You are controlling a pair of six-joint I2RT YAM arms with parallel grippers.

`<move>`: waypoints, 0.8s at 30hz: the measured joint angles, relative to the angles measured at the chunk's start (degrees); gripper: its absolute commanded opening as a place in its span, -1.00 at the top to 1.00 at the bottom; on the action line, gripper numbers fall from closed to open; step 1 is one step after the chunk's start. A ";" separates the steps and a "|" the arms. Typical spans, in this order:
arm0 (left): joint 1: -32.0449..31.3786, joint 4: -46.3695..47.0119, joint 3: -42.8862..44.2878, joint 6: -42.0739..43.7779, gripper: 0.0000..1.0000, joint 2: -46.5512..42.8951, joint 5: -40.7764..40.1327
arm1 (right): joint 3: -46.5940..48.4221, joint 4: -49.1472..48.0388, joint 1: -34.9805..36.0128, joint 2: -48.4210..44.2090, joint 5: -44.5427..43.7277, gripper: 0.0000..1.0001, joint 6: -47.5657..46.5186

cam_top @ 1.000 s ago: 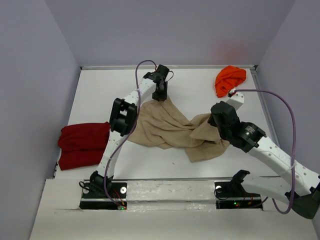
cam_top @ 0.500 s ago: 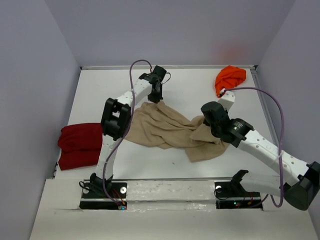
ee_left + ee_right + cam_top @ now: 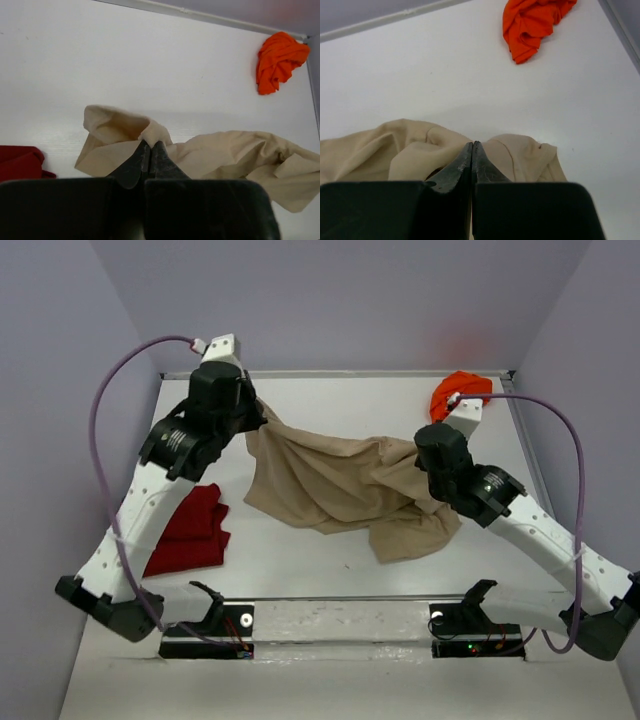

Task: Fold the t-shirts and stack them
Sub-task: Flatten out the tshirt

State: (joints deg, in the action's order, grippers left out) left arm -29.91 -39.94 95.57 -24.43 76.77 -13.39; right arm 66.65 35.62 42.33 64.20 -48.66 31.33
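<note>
The tan t-shirt (image 3: pixel 335 485) hangs stretched between my two grippers above the table's middle, its lower part sagging to the surface. My left gripper (image 3: pixel 252 420) is shut on its upper left edge; the wrist view shows a pinch of tan cloth (image 3: pixel 152 134) between the fingertips. My right gripper (image 3: pixel 425 455) is shut on its right edge, with tan cloth (image 3: pixel 420 147) on both sides of the closed fingers. The dark red t-shirt (image 3: pixel 190 535) lies folded at the left. The orange t-shirt (image 3: pixel 458 392) is crumpled at the back right corner.
Grey walls close the table at the back and sides. The metal rail with the arm bases (image 3: pixel 340 625) runs along the near edge. The left arm's purple cable (image 3: pixel 105 410) loops out over the left side.
My left gripper has risen and swung left with the tan shirt's edge. My right gripper lifted its side. The shirt went from a crumpled heap to spread and hanging between them.
</note>
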 measured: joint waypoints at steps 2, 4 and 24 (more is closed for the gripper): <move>-0.20 -1.27 -1.55 -1.25 1.00 -5.40 -1.16 | 1.36 0.37 0.00 -1.33 -0.72 1.00 -0.68; -0.74 -3.72 -3.85 -3.21 1.00 -10.58 -2.60 | 2.71 2.29 0.00 -2.54 -1.18 1.00 -0.63; -3.45 -22.75 4.31 -13.62 1.00 -26.53 -13.03 | 17.66 20.55 4.52 -8.72 -12.70 1.00 -0.31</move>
State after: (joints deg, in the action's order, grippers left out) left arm -33.36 -62.70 99.88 -38.04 50.24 -26.41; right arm 84.31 56.16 46.85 55.48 -61.36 31.03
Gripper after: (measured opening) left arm 0.025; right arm 0.010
